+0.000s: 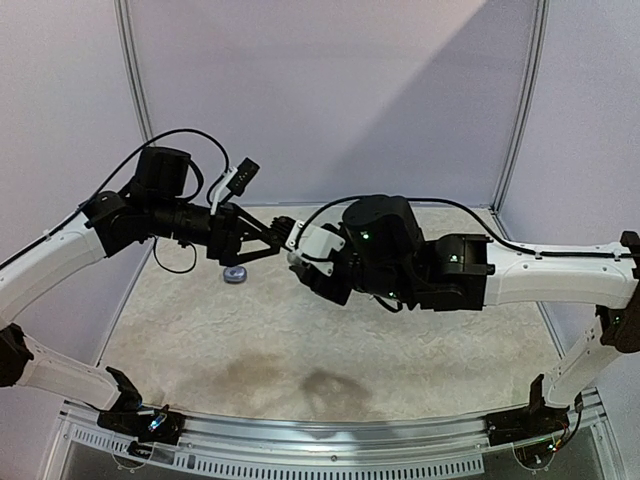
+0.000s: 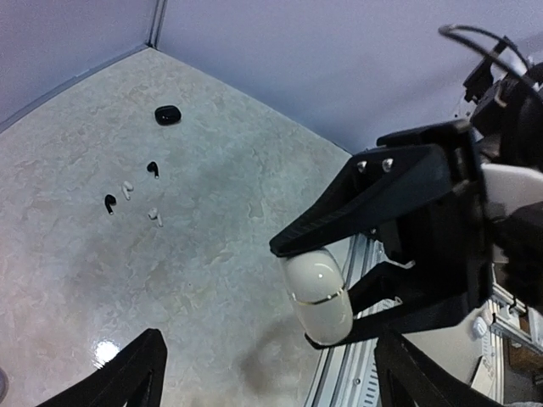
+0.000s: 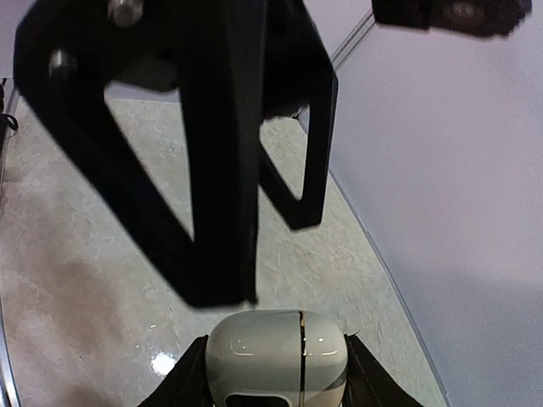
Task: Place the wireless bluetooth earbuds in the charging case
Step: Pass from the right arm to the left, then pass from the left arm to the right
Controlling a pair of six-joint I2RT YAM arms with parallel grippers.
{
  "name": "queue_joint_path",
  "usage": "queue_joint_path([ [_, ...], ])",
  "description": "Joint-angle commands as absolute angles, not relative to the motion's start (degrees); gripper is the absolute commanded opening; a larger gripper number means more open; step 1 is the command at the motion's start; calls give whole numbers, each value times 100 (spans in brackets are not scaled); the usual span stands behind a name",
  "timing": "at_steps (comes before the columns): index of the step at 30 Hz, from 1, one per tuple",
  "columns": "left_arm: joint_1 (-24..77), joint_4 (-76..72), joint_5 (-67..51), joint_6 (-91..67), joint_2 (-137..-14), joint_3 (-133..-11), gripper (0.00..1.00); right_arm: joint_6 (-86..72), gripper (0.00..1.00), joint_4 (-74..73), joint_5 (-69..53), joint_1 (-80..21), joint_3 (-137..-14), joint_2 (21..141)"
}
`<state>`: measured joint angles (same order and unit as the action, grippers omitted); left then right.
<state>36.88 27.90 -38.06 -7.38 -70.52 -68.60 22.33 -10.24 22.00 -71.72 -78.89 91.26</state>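
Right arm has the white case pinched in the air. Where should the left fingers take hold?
Probably the bare rounded end of the white case, jutting past the fingers of the right gripper, approached head-on by the open left gripper. Those fingers clamp both flanks across the gold seam, leaving only that end free.

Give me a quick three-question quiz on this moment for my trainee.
1. True or false: the right gripper holds the white case.
2. How many loose earbuds show on the table in the left wrist view? A two, B four, C seven.
3. Fill in: the left gripper has its jaws ____.
Key: 1 true; 2 B; 3 open.
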Motion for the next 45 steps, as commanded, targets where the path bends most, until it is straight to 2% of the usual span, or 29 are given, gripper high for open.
queue_joint_path([
  [1, 4018, 2479, -3535, -912, -7053, -6609, 83, 2448, 19, -949, 2393, -7369, -8389, 9458],
  [6, 4121, 2321, -3401, -947, -7048, -6544, 72, 2523, 19, -1018, 2417, -7496, -8747, 9707],
  [8, 4131, 2251, -3428, -989, -7047, -6526, 64, 2544, 19, -1115, 2478, -7522, -8860, 9803],
  [9, 4131, 2235, -3453, -1001, -7055, -6511, 58, 2548, 19, -1154, 2512, -7532, -8900, 9833],
  [16, 4131, 2100, -3731, -847, -7043, -6495, 0, 2389, 19, -1186, 2746, -7556, -8935, 9831],
  [18, 4126, 2193, -3655, -710, -7040, -6563, 0, 2320, 23, -1255, 2817, -7557, -8931, 9819],
  [19, 4123, 2248, -3629, -656, -7039, -6585, 0, 2258, 29, -1306, 2882, -7553, -8930, 9813],
  [20, 4122, 2298, -3622, -598, -7030, -6591, 0, 2158, 38, -1367, 2938, -7553, -8923, 9803],
  [21, 4118, 2340, -3606, -556, -7005, -6587, 0, 2086, 55, -1429, 3004, -7551, -8902, 9787],
  [23, 4113, 2342, -3605, -477, -6954, -6532, 0, 1894, 77, -1589, 3009, -7520, -8809, 9692],
  [27, 4096, 2156, -3654, -226, -6771, -6294, 0, 1116, 94, -1931, 1931, -7235, -8414, 9230],
  [29, 4096, 2052, -3690, -20, -6640, -6162, 0, 805, 97, -2038, 1227, -7080, -8213, 8956],
  [35, 4103, 1678, -4166, 736, -6350, -5871, 0, 173, 95, -1702, -739, -6675, -7529, 8340],
  [40, 4151, 1566, -4620, 864, -6203, -5754, 0, 50, 89, -1582, -1147, -6611, -7498, 8255],
  [45, 4241, 1525, -4710, 858, -6115, -5675, 0, 26, 78, -1485, -1448, -6616, -7851, 8550],
])
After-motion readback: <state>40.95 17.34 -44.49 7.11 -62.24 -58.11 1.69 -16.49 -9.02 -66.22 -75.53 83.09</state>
